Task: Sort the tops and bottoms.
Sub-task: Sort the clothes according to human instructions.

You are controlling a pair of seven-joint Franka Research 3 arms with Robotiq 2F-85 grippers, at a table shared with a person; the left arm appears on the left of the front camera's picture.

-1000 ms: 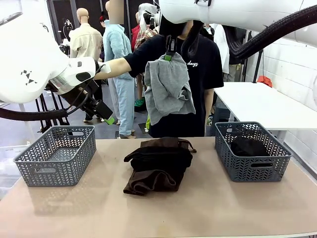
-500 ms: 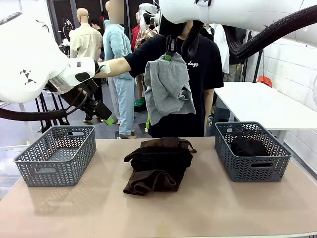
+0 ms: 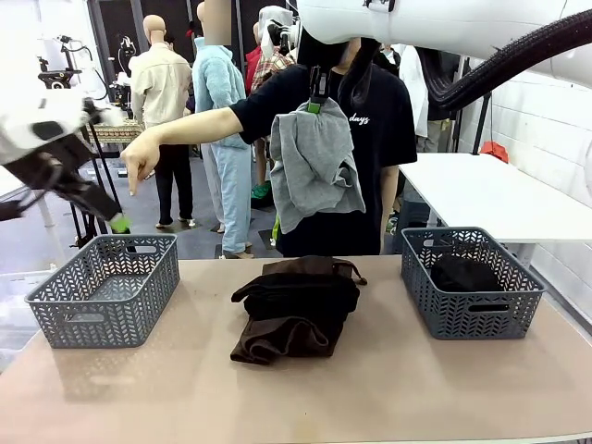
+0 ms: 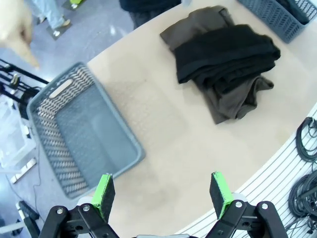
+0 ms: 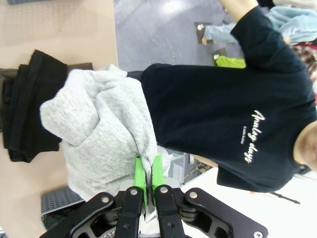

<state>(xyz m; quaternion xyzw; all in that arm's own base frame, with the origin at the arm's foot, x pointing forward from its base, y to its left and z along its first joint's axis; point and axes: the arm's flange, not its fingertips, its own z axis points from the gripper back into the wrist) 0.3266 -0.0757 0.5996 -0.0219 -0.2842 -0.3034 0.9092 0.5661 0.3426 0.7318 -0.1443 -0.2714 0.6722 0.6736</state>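
Grey-blue garment hangs pinched in right gripper; left gripper gapes over open tabletop beside basket.

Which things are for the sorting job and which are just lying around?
For the job: grey garment, hanging from the right pincer; folded black garment; brown garment under it; second black garment, in the right basket; left basket.
Just around: white table; person's T-shirt.

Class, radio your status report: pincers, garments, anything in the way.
Right pincer shut on grey garment, aloft. Left pincer open, empty. Black garment on brown garment, mid-table. Person's hand points toward left basket.
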